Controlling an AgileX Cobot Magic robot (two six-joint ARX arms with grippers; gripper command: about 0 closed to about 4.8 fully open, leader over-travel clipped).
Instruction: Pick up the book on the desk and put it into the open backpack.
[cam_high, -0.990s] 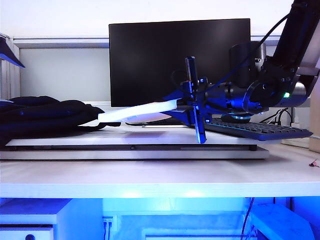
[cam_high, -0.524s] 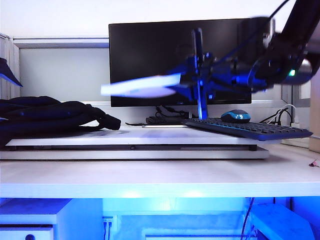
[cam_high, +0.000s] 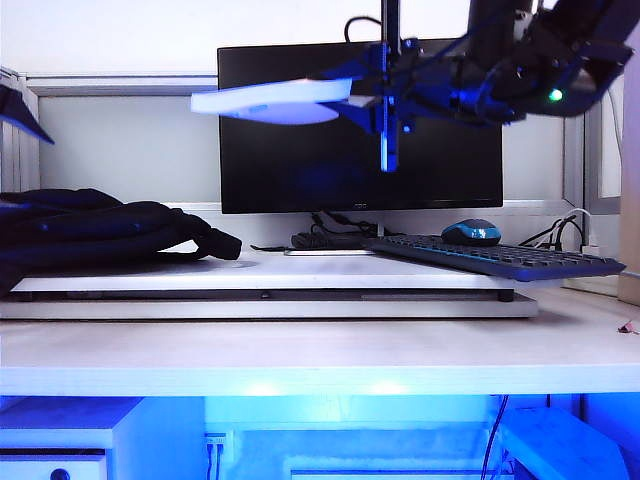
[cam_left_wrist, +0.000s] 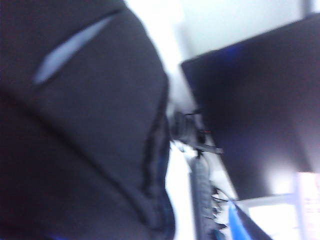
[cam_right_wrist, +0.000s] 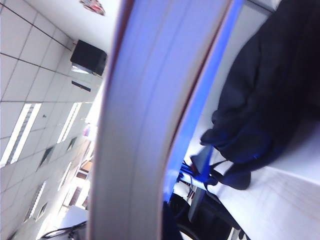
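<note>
The right gripper (cam_high: 385, 95) is clamped on one short edge of the book (cam_high: 270, 98) and holds it high in front of the monitor (cam_high: 360, 170), well above the desk (cam_high: 300, 365). The book sticks out level from the jaws toward the backpack (cam_high: 95, 232); in the right wrist view its page edges (cam_right_wrist: 145, 115) fill the frame, with the backpack (cam_right_wrist: 265, 90) beyond and below them.

The book looks thin and light, a softcover that would bend and droop if held only at a corner. A grip across the middle of a short edge, as here, should keep it flat, though the smooth cover could slip if swung quickly.

Below the held book lie the raised board (cam_high: 270, 296) and the keyboard (cam_high: 500, 258) with a mouse (cam_high: 470, 231), well clear. The air between book and backpack is open.

The left gripper itself is only partly visible, at the far left edge of the exterior view; its wrist view shows black backpack fabric (cam_left_wrist: 85, 125) up close, with the monitor and keyboard beyond. By all signs its jaws stand wide and hold nothing I can see.
</note>
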